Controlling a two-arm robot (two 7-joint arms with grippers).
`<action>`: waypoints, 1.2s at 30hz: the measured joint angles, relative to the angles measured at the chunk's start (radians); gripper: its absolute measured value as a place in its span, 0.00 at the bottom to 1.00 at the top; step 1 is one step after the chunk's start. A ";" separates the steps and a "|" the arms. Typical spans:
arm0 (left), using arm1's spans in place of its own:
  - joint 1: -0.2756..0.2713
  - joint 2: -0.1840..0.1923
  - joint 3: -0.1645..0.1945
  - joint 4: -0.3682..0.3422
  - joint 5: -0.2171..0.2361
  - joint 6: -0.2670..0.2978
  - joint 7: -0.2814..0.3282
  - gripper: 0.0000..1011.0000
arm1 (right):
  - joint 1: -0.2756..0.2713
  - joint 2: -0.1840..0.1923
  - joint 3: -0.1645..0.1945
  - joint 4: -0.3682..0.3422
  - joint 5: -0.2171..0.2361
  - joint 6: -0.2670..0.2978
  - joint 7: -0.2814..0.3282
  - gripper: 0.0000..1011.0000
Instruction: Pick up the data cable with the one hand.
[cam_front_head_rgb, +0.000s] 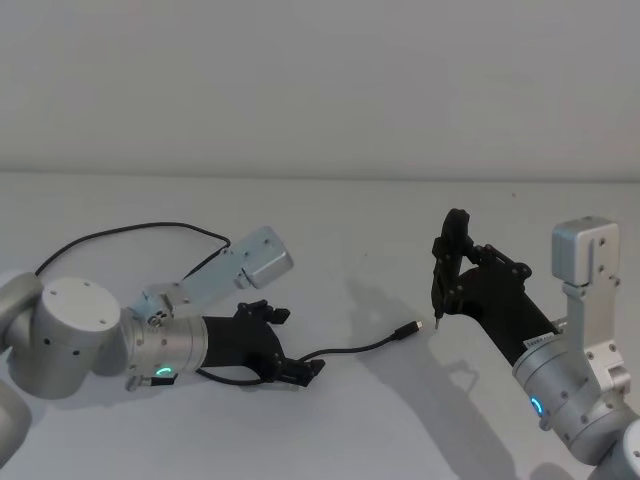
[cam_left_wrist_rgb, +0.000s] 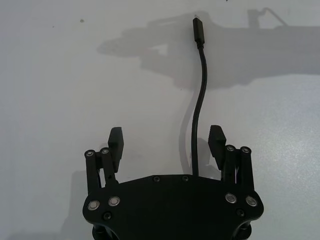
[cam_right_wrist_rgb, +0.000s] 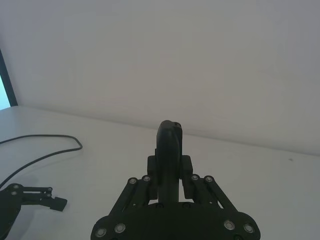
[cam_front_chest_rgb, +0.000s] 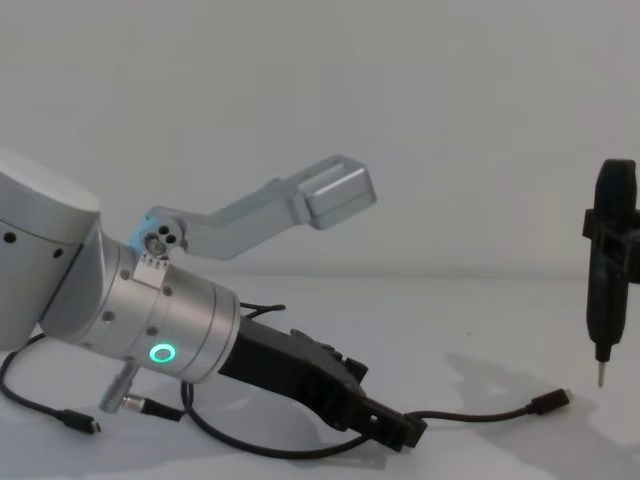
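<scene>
Black data cable (cam_left_wrist_rgb: 201, 90) sits off-centre in our released left tool (cam_left_wrist_rgb: 166, 136), so closing may shove it aside; our right tool (cam_right_wrist_rgb: 169, 170) clenches a probe (cam_right_wrist_rgb: 169, 134).

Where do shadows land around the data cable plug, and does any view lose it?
Left wrist view: a dark shadow band crosses the plug of the data cable, beyond the open left tool; plug legible. Head view: soft shadow from the right tool, clamped on a black probe, reaches the plug. Chest view: faint shadows, no glare.
</scene>
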 joint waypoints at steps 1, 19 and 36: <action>0.000 -0.001 0.000 0.001 0.001 0.001 0.001 0.97 | 0.000 0.000 0.000 0.000 0.000 0.000 0.000 0.27; -0.004 -0.011 0.002 0.008 0.012 0.018 0.009 0.48 | 0.000 0.000 0.000 0.000 0.000 0.000 0.000 0.27; -0.005 -0.013 0.003 0.010 0.014 0.021 0.012 0.04 | 0.000 0.000 0.000 0.000 0.000 0.000 0.000 0.27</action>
